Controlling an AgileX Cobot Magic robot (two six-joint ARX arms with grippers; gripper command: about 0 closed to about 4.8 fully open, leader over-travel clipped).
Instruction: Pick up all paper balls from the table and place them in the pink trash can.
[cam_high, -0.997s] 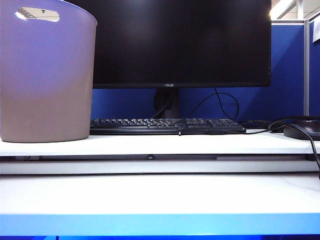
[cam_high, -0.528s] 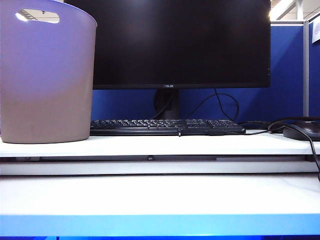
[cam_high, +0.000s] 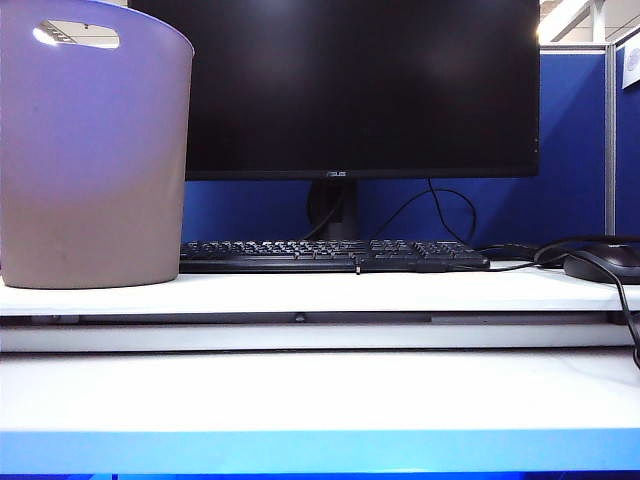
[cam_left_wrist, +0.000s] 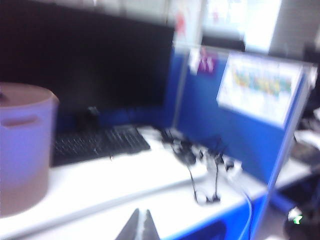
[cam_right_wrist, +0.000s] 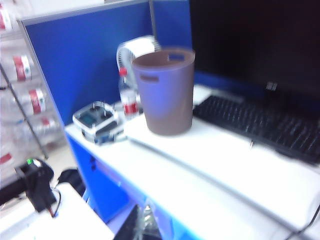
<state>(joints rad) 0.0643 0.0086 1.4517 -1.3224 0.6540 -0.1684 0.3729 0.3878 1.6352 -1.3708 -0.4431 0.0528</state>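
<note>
The pink trash can stands at the back left of the white table, on the raised shelf beside the keyboard. It also shows in the left wrist view and the right wrist view. No paper balls show in any view. Neither arm appears in the exterior view. My left gripper is shut and empty, held off the table's blue front edge. My right gripper is shut too, hanging in front of that edge on the bin's side.
A black monitor, keyboard and a mouse with cables fill the shelf behind. Beside the bin stand a water bottle, a white fan and a clear box. Blue partitions close the back.
</note>
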